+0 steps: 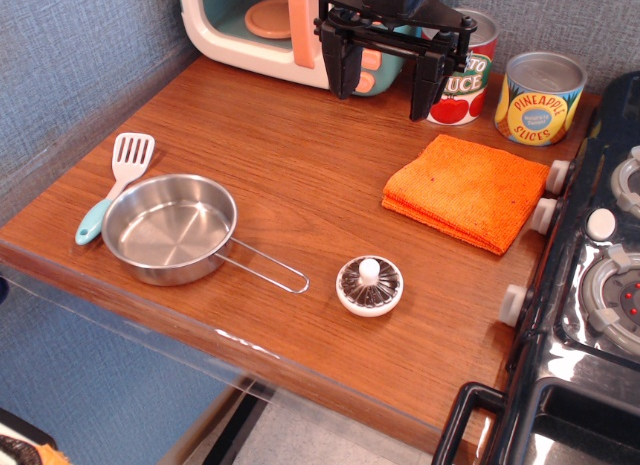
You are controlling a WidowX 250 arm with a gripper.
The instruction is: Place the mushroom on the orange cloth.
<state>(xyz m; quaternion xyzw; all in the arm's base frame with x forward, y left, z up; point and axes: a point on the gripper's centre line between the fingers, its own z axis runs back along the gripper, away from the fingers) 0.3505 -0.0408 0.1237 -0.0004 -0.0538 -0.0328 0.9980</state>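
Observation:
The mushroom (369, 285) lies gills-up on the wooden table near the front edge, its white stem knob pointing up. The orange cloth (466, 190) lies folded to its upper right, close to the stove. My gripper (384, 90) hangs at the back of the table, above and to the left of the cloth, far from the mushroom. Its two black fingers are spread apart and hold nothing.
A steel pan (168, 228) with a wire handle sits at the left, a white spatula (115, 183) beside it. A toy microwave (275, 25) and two cans (538, 97) stand at the back. A toy stove (590, 285) borders the right.

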